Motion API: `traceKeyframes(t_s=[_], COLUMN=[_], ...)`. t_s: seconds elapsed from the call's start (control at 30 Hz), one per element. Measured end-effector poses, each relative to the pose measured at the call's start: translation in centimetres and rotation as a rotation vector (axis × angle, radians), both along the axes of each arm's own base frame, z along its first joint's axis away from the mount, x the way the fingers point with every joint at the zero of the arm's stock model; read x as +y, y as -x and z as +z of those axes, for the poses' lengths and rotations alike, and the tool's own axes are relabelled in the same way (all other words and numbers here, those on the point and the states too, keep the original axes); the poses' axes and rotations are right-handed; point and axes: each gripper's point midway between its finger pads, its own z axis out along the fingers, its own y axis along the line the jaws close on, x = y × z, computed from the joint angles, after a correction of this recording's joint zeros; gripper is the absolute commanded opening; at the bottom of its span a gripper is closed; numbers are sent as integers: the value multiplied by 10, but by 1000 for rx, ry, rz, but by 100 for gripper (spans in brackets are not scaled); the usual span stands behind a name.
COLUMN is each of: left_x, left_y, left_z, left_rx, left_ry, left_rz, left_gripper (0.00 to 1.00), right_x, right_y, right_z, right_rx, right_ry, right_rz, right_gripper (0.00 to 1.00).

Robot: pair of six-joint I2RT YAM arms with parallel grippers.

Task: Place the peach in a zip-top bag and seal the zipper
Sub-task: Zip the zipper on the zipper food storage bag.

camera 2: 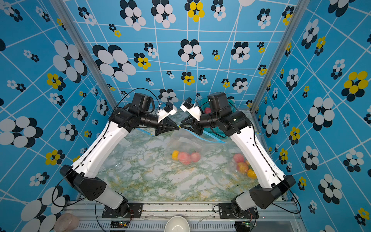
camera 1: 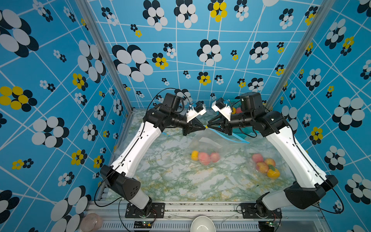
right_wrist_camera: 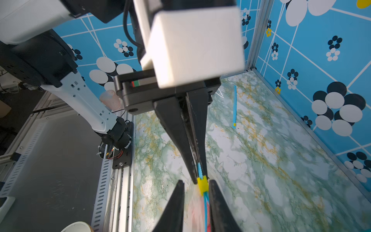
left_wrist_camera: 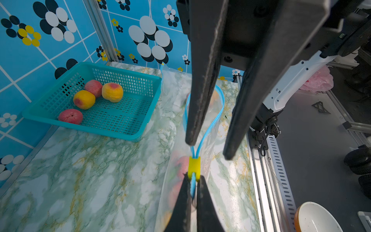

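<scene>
Fingers (left_wrist_camera: 181, 202) of left gripper (camera 1: 203, 127): together, clamped on the blue zipper track (left_wrist_camera: 193, 185), at 9 o'clock of the slider (left_wrist_camera: 194, 167) in a top view.
Slider end: the yellow piece sits right against the clamp. The 2 strands beyond it are parted, so the mouth looks unsealed.
Task fruit: peach (camera 1: 204, 158) lies inside the zip-top bag (camera 1: 202, 140) with 2 other fruits, at 6 o'clock of the slider.
Fingers (right_wrist_camera: 174, 204) of right gripper (right_wrist_camera: 196, 181): apart, straddling the slider, 1 pad just beside it, holding nothing.
Risk on closing: the slider sits off-centre between the pads, so it could twist or pop free, or film could get pinched.
Risk on pulling: the run goes toward 4 o'clock. If the left clamp slips, the bag drags and the track bunches.
Neighbour: second bag (camera 1: 265, 166) at 4 o'clock could snag the loose track end.
</scene>
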Motion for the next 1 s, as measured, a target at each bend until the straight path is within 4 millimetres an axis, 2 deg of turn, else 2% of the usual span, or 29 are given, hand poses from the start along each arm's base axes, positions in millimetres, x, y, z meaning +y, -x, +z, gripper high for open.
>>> traceKeyframes(t_s=[0.27,0.57,1.0], left_x=[1,1,3], left_y=[0,-2,-12], left_z=[-1,-3,-5], left_rx=[11,9,-14], left_ry=[-6,-14,-25], left_rz=[9,18,76], left_gripper=[0,0,0], right_x=[10,8,-4], right_y=[-9,-8,-13], right_z=[-22,-25,-31], right_rx=[43,37,75], right_ry=[36,46,59], right_rz=[48,53,25], right_gripper=[19,0,0])
